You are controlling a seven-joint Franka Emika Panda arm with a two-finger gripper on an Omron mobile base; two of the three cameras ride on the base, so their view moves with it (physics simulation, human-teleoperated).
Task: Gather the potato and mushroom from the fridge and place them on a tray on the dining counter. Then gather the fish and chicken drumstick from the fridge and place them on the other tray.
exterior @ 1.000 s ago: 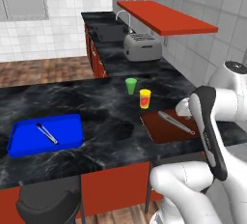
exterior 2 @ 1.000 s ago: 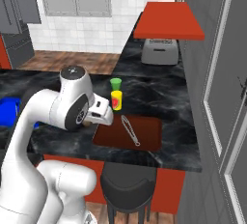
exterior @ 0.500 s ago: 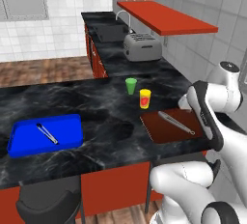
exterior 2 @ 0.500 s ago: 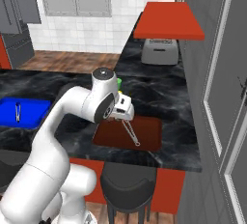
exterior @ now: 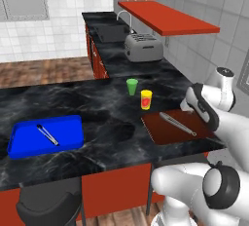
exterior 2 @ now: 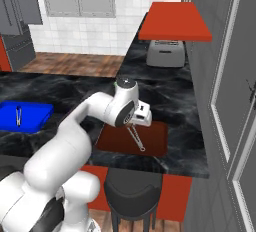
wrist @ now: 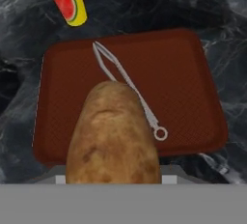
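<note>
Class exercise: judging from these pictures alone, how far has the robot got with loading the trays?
Done: nothing delivered; the blue tray and the dark red tray each carry just metal tongs. In hand: the potato, held by the gripper over the red tray. Left: set it down, then fetch mushroom, fish and drumstick.

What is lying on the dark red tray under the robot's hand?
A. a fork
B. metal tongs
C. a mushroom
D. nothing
B: slim metal tongs lie across the red tray, just beyond the potato in the gripper.
</note>
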